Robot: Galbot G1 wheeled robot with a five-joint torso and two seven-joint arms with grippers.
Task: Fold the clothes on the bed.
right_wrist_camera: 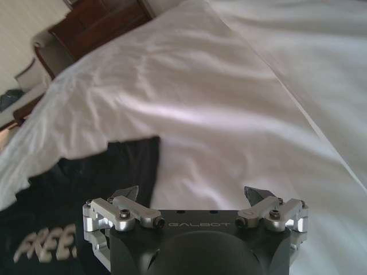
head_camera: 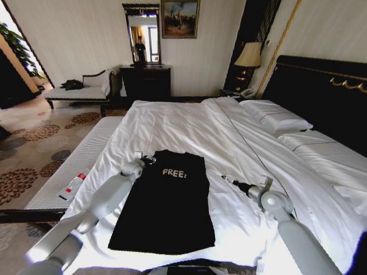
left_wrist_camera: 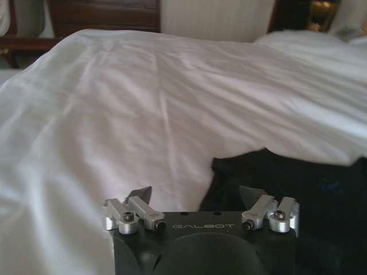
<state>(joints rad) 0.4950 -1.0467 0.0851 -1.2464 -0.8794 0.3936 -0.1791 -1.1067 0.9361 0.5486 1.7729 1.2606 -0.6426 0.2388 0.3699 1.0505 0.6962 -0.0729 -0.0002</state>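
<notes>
Black T-shirt (head_camera: 166,203) w/ white "FREE:" lettering lies flat on the white bed (head_camera: 229,132), near its near edge, sleeves folded in to a narrow oblong. Left end effector (head_camera: 145,158) at the shirt's far-left corner, fingers spread, holding nothing. Right end effector (head_camera: 225,179) over bare duvet just right of the shirt, fingers spread, empty.
</notes>
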